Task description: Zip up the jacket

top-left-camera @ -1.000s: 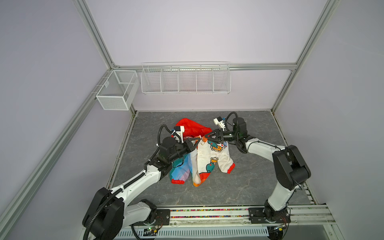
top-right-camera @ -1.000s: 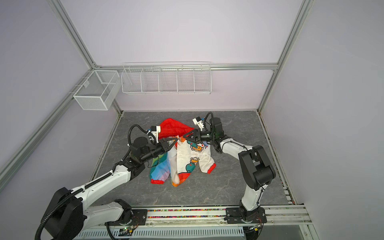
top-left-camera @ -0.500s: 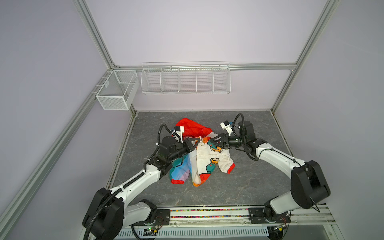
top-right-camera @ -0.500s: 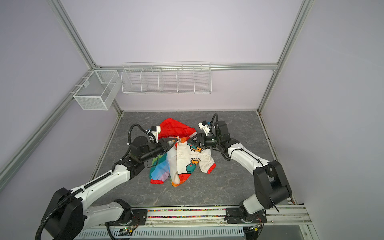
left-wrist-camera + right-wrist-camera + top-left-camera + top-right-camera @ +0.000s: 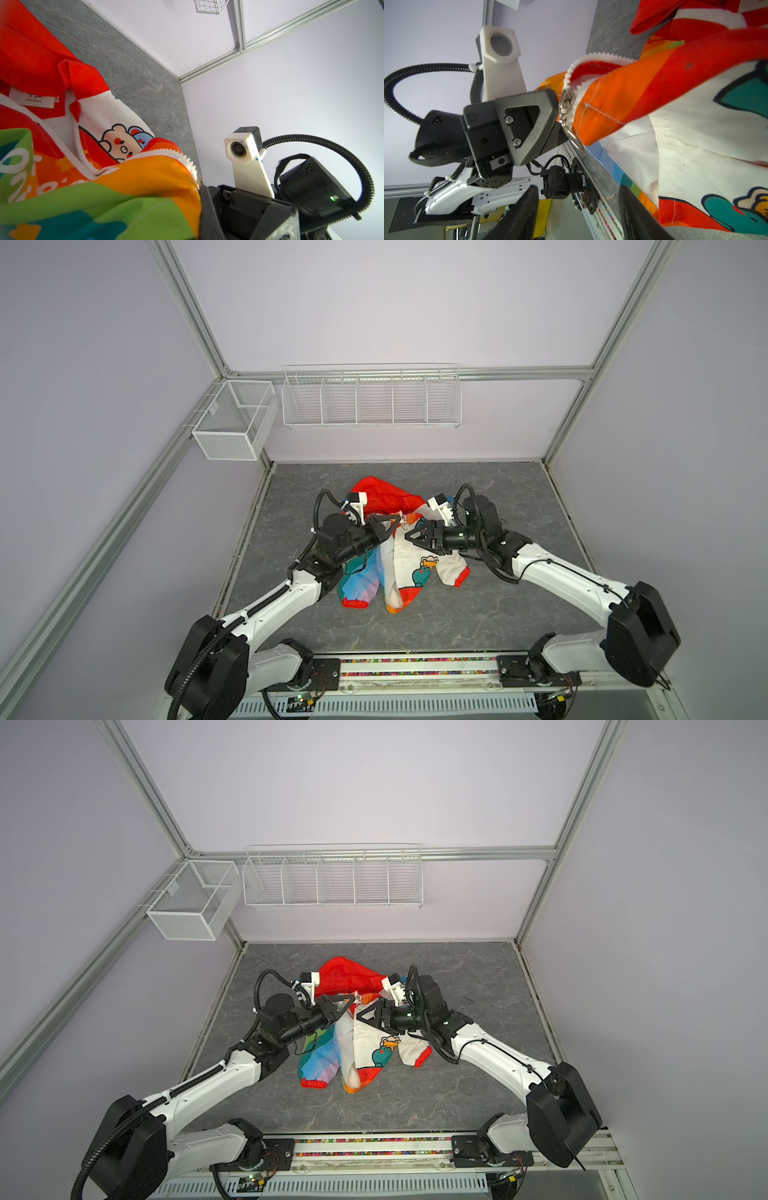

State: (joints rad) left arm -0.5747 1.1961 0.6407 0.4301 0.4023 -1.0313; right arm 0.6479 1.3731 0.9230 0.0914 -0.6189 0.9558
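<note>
The left end effector (image 5: 392, 526) is clamped on the zipper edge (image 5: 588, 56) of the jacket (image 5: 409, 572), crumpled mid-surface (image 5: 511, 497); the right end effector (image 5: 410, 536) faces it, jaws apart, empty.

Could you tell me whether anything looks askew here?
Yes: the jacket lies bunched and unzipped, lining showing; the shut left gripper holds one front edge up beside the metal zipper pull, and the right gripper is open and empty.
</note>
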